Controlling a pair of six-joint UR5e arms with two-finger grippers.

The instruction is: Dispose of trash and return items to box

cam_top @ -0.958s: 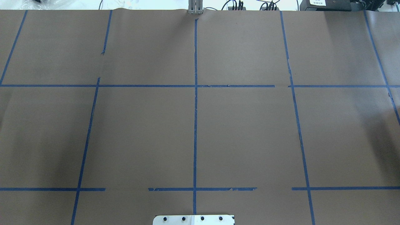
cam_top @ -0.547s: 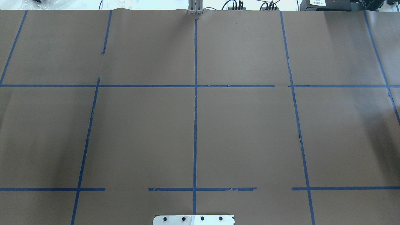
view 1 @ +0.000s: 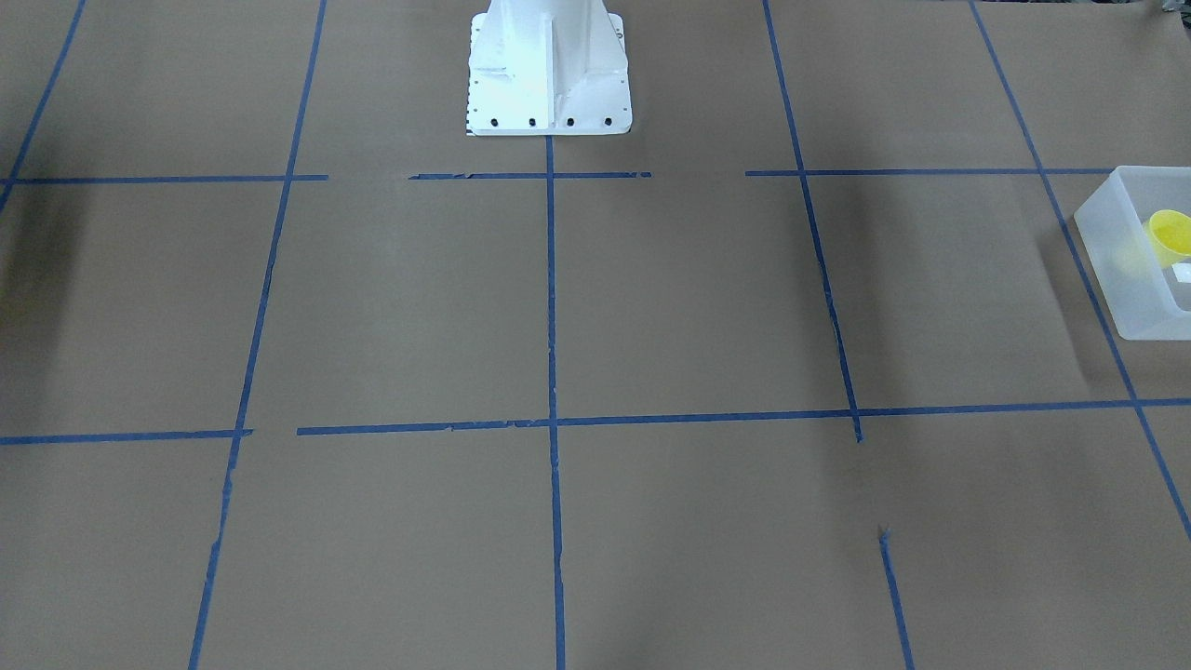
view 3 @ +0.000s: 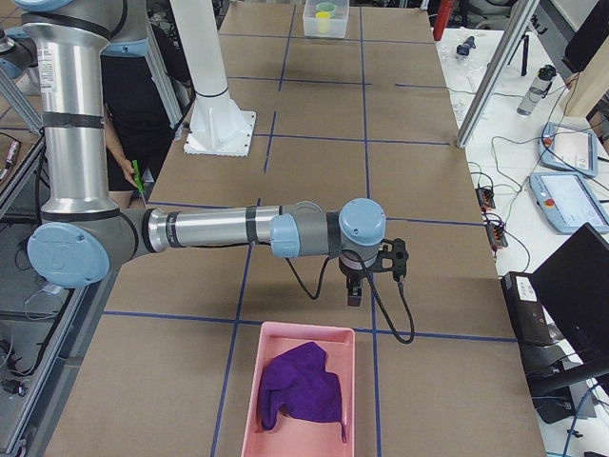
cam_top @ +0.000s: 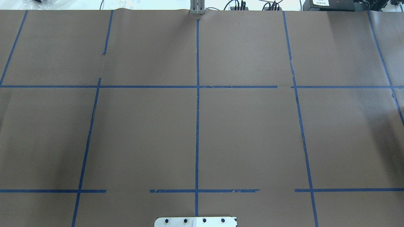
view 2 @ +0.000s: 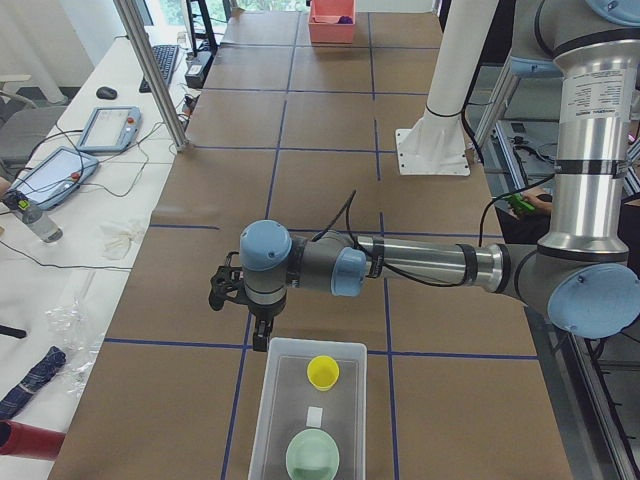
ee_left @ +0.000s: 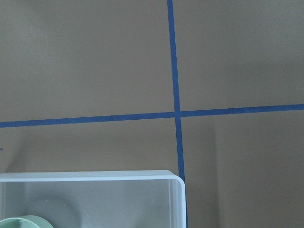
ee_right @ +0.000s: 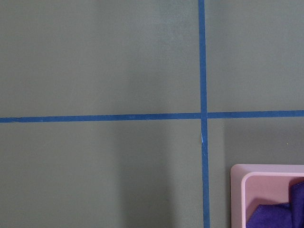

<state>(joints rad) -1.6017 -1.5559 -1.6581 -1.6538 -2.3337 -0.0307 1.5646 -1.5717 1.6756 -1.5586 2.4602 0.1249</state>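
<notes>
The yellow cup stands upright inside the frosted-white box, next to a pale green bowl. The front-facing view shows the box and the cup at its right edge. The left wrist view shows the box's corner and the bowl's rim. My left gripper hangs just beyond the box's end, over the table. My right gripper hangs by the pink tray. Neither wrist view shows fingers, so I cannot tell whether either gripper is open or shut.
A pink tray holding a purple cloth lies at the table's right end; it also shows in the right wrist view. The robot's white pedestal stands at the table's robot side. Blue tape lines grid the brown paper.
</notes>
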